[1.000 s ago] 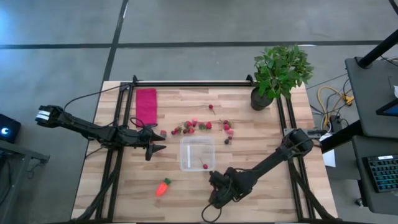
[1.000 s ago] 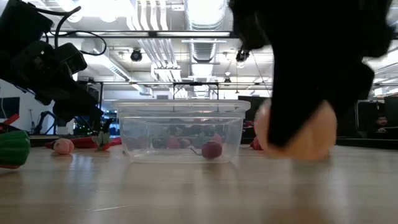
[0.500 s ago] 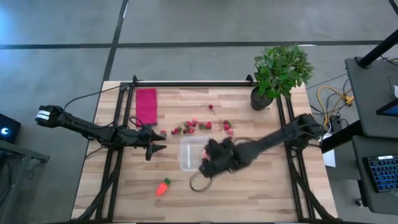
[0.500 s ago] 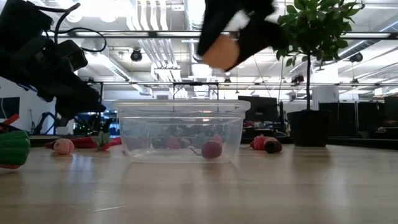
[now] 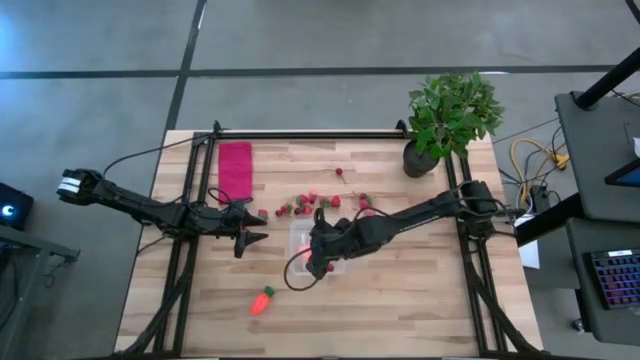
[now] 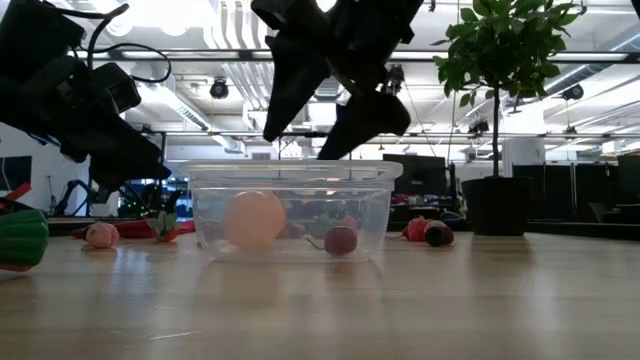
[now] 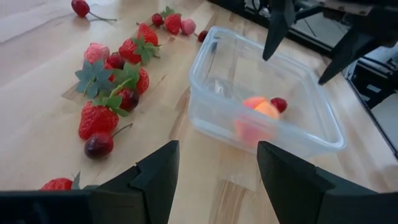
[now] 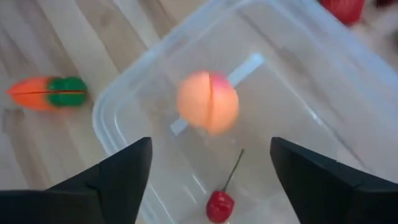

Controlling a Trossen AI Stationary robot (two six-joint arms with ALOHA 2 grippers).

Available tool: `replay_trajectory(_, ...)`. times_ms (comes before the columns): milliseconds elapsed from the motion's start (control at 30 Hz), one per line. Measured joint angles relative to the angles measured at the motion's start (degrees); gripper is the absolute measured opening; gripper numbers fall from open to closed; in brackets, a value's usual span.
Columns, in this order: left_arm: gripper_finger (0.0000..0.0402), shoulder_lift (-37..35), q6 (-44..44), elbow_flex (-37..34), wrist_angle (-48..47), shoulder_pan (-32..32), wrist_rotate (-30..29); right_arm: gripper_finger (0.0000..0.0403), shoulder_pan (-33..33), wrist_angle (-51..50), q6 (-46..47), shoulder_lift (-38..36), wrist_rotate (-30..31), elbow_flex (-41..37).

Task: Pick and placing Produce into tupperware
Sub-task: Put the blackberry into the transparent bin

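At the table's left side, left claw parked low over the wood just left of the tupperware, fingers spread apart and holding nothing, as the left wrist view shows with both dark fingers wide of each other. Behind it, a bright pink cloth lying flat near the far edge. Nearer the front edge, an orange carrot with green top, on its side, apart from the container. Along the far side of the tupperware, a scatter of strawberries and dark cherries, touching one another in places, none inside. In the centre, the clear tupperware standing upright with a pale orange-pink round fruit inside it toward its left half in the low view, and a small red cherry with stem resting on its floor beside. Directly above the container, right claw hanging with fingers wide open, empty, clear of the fruit and of the rim. Farther right, a few more berries on the wood, then a potted plant at the far right corner.
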Motion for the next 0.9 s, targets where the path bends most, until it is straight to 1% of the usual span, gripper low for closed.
replay_trajectory(67,0.0203,0.01,0.00,0.02,-0.18,0.00,0.00,0.0339,-0.05,-3.45,3.89,-0.44,0.35,0.75)
replay_trajectory(100,0.0203,-0.01,0.02,0.02,-0.13,-0.02,0.00,0.0344,-0.07,-6.38,6.51,-0.89,1.57,1.26)
replay_trajectory(167,0.0203,-0.03,0.02,0.02,-0.04,-0.01,0.00,0.0348,-0.07,-14.64,13.89,-1.82,4.81,2.42)
replay_trajectory(233,0.0203,-0.03,0.02,0.02,-0.12,0.00,0.00,0.0347,-0.40,-22.74,21.29,-3.16,6.05,2.78)
replay_trajectory(333,0.0203,0.01,0.02,0.02,-0.07,0.00,0.00,0.0337,-1.08,-32.51,31.39,-5.35,6.11,2.64)
replay_trajectory(400,0.0203,-0.03,0.02,0.02,0.03,0.00,0.00,0.0330,-1.80,-38.20,37.20,-6.37,5.06,2.22)
replay_trajectory(467,0.0203,-0.08,0.02,0.02,0.02,-0.01,0.00,0.0326,-2.82,-40.63,38.47,-6.98,2.54,1.03)
replay_trajectory(533,0.0203,-0.04,0.02,0.02,0.09,-0.01,0.00,0.0325,-4.15,-39.93,38.06,-7.19,-0.37,-0.90)
replay_trajectory(667,0.0203,-0.03,0.02,0.02,0.19,-0.02,0.02,0.0325,-7.00,-34.53,36.30,-7.88,-5.36,-5.97)
replay_trajectory(833,0.0203,-0.08,0.00,0.02,0.03,0.00,0.41,0.0325,-10.51,-25.21,36.50,-9.44,-7.72,-13.38)
replay_trajectory(900,0.0203,-0.10,-0.02,0.02,-0.01,-0.02,1.27,0.0325,-11.75,-22.40,38.05,-10.63,-8.28,-16.28)
